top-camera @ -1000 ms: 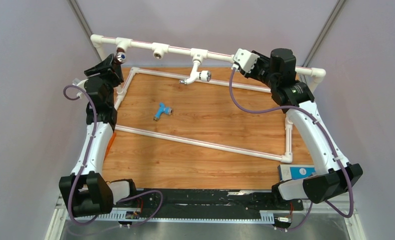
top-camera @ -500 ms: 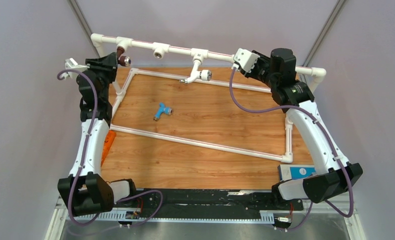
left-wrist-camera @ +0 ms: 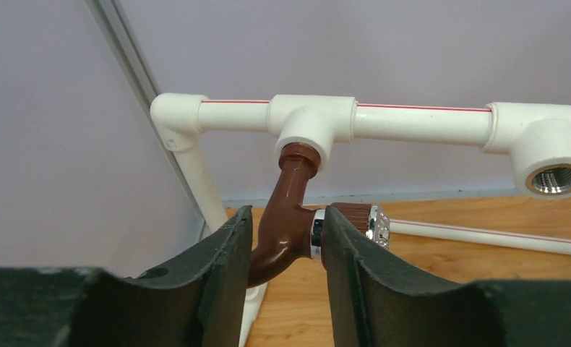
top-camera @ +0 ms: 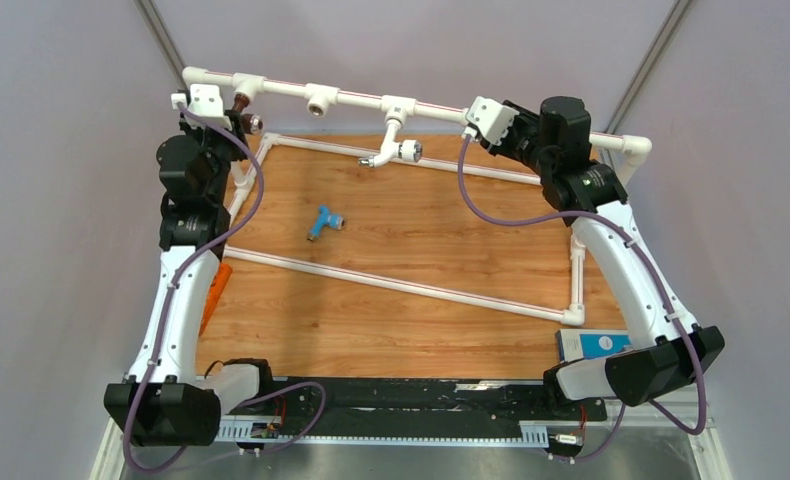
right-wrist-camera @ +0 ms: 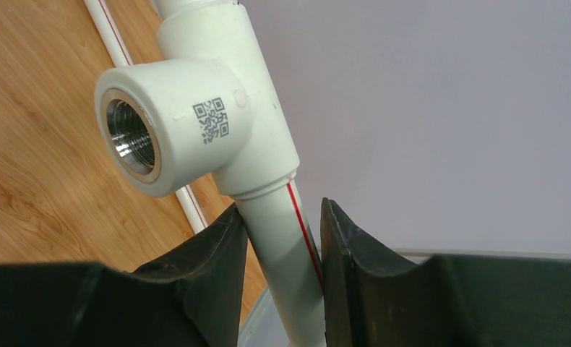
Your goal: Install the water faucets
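The dark brown faucet (top-camera: 243,114) hangs from the leftmost tee of the white pipe frame (top-camera: 356,98). In the left wrist view its neck (left-wrist-camera: 288,202) enters the tee and my left gripper (left-wrist-camera: 286,242) is part open around its body. My left gripper (top-camera: 229,126) sits at the frame's far left. The white faucet (top-camera: 389,148) hangs from the third tee. The light blue faucet (top-camera: 323,221) lies loose on the wooden board. The green faucet is out of view. My right gripper (top-camera: 499,130) (right-wrist-camera: 282,238) is shut on the white pipe (right-wrist-camera: 279,210) just below an empty threaded tee (right-wrist-camera: 134,137).
An empty tee socket (top-camera: 319,100) (left-wrist-camera: 557,170) sits between the brown and white faucets. The frame's lower pipes (top-camera: 391,283) lie across the wooden board (top-camera: 421,230). An orange object (top-camera: 214,290) lies at the left edge. A blue-and-white box (top-camera: 596,345) lies near right.
My left wrist has rolled around the brown faucet, its camera swinging from lower left up to the pipe. The faucet's handle has turned with it. The right arm has not moved.
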`<move>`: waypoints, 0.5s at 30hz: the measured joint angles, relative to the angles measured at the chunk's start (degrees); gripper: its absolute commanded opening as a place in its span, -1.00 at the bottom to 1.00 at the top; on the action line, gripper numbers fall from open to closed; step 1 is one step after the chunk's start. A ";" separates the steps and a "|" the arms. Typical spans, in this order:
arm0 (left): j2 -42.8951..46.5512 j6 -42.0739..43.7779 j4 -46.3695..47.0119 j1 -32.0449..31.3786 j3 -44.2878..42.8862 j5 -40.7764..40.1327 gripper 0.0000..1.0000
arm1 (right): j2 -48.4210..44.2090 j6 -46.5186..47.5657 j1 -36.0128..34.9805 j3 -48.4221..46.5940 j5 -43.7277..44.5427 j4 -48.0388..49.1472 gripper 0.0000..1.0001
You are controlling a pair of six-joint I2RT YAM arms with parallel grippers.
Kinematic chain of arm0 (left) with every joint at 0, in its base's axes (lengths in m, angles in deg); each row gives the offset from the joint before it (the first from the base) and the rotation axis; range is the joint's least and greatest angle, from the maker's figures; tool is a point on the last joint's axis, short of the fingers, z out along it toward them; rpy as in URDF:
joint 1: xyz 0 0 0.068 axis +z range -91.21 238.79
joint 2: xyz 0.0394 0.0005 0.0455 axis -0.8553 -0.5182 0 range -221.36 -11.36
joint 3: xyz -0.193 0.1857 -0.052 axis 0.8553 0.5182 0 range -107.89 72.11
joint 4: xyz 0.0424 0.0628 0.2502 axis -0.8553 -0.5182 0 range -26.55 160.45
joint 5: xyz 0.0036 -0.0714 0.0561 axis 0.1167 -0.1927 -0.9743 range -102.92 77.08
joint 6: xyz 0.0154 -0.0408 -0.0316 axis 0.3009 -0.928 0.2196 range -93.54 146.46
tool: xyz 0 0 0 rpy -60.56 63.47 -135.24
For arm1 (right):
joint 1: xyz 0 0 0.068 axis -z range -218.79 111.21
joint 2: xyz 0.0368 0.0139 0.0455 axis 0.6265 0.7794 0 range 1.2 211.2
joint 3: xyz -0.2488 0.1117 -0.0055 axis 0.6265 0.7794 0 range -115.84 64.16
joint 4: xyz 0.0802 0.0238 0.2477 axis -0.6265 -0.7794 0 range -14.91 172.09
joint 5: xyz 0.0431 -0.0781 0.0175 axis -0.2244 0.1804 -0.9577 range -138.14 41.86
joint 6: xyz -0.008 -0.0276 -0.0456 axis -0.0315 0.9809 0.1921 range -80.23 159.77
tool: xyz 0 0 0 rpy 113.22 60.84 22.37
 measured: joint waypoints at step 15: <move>17.75 -13.27 -7.76 0.15 3.45 -10.69 0.30 | 3.04 -10.08 0.00 -2.91 1.49 -1.18 1.00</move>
